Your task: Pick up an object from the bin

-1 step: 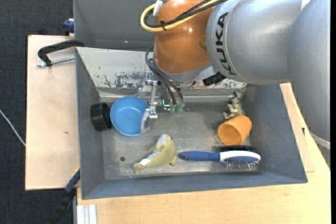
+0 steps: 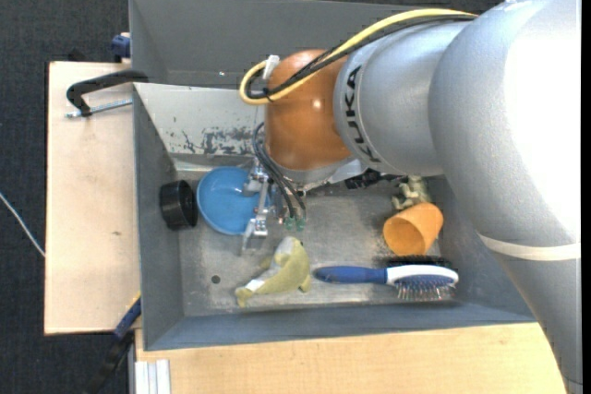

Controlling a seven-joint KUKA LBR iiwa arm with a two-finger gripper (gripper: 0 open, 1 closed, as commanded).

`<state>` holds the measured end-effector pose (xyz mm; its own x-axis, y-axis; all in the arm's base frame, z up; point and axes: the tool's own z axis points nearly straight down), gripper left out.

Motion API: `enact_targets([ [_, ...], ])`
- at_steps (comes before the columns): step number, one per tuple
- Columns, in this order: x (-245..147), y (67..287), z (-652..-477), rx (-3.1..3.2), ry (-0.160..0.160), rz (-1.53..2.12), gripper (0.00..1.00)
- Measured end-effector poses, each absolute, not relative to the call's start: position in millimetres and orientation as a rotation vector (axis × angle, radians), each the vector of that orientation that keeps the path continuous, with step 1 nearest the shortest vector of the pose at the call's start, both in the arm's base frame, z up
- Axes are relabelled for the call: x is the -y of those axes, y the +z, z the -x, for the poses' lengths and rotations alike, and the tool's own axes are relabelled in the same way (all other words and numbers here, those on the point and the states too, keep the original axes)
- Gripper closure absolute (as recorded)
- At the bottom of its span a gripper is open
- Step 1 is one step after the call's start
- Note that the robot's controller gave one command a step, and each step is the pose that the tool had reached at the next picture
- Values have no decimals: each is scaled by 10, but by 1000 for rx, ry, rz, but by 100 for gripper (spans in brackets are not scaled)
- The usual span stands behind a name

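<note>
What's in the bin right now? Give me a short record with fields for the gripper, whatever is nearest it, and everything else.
container: grey bin
gripper: low in the bin, at the right edge of the blue round dish
nearest below: yellow-green limp thing, near the front wall
left side: black cylinder, beside the dish
front right: blue-handled brush, lying flat
right side: orange cup, on its side
grip state: cannot tell
</note>
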<state>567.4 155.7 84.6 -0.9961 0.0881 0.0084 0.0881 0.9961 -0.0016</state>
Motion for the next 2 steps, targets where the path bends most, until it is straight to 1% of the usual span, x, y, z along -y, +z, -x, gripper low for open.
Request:
enact_targets([
  [1, -1594, 922, -5710, 3143, -11, 134, 100],
  [2, -1432, 2280, -5625, 3153, -7, 118, 100],
])
